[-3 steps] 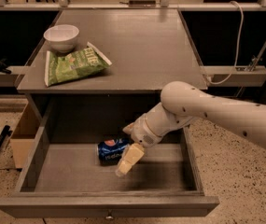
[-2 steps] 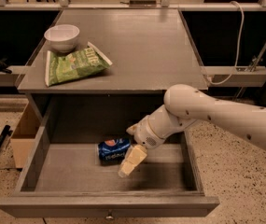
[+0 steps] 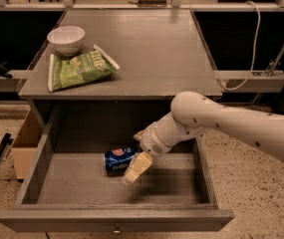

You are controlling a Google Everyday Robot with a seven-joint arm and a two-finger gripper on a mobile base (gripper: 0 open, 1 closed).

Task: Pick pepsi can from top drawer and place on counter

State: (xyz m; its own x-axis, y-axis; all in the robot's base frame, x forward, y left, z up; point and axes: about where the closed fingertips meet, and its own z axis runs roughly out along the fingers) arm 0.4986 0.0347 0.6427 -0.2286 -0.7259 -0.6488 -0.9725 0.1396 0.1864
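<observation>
End effector (image 3: 136, 167): inside the top drawer (image 3: 81, 185), low over its floor, pale tip angled down and left. A second pale tip shows behind the wrist, at its upper left. Released, not clenched.

Pepsi can (image 3: 116, 159): lying on its side on the drawer floor, roughly mid-drawer, just left of the end effector. One tip overlaps the can's right end, hiding that end. Contact cannot be made out. Blue body with white lettering, sideways and not cleanly legible.

Arm (image 3: 231, 128): white, speckled with dark dots, enters from the right edge, cut off there; it crosses the drawer's right wall and covers the back right corner.

Drawer pulled fully out; small knob (image 3: 116, 230) on the front panel.

Table (image 3: 156, 49) above: green chip bag (image 3: 79, 69) at front left, white print unreadable; white bowl (image 3: 66, 38) just behind it.

Left of the drawer, a cardboard box (image 3: 24, 143) on the floor. White cable (image 3: 253, 44) hangs at right.
</observation>
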